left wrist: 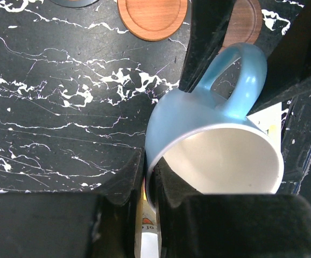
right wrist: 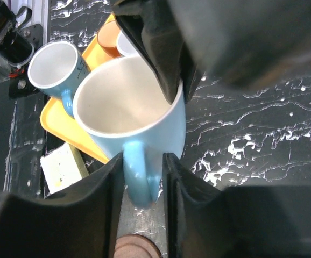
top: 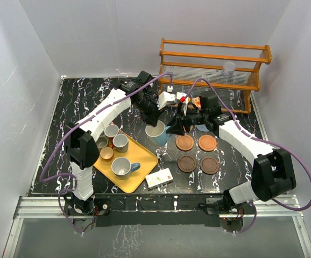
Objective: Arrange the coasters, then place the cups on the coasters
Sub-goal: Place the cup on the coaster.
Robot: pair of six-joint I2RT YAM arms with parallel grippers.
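Observation:
A light blue cup point(top: 155, 132) point(left wrist: 198, 118) point(right wrist: 123, 107) is held tilted in the air near the yellow tray point(top: 139, 174). My left gripper point(top: 154, 119) point(left wrist: 151, 161) is shut on its rim, one finger inside and one outside. My right gripper point(top: 172, 129) point(right wrist: 143, 161) is still closing its fingers around the cup's handle. Two orange-brown coasters point(top: 185, 142) point(top: 207, 142) lie to the right of the cup, with two dark brown coasters point(top: 186, 163) point(top: 210, 165) in a row in front of them. Several more cups point(top: 122, 167) sit on the tray.
A white box point(top: 159, 178) lies off the tray's near corner. A wooden rack point(top: 214, 64) with a clear plastic cup point(top: 228, 68) stands at the back right. Grey walls enclose the black marbled table point(top: 64, 134).

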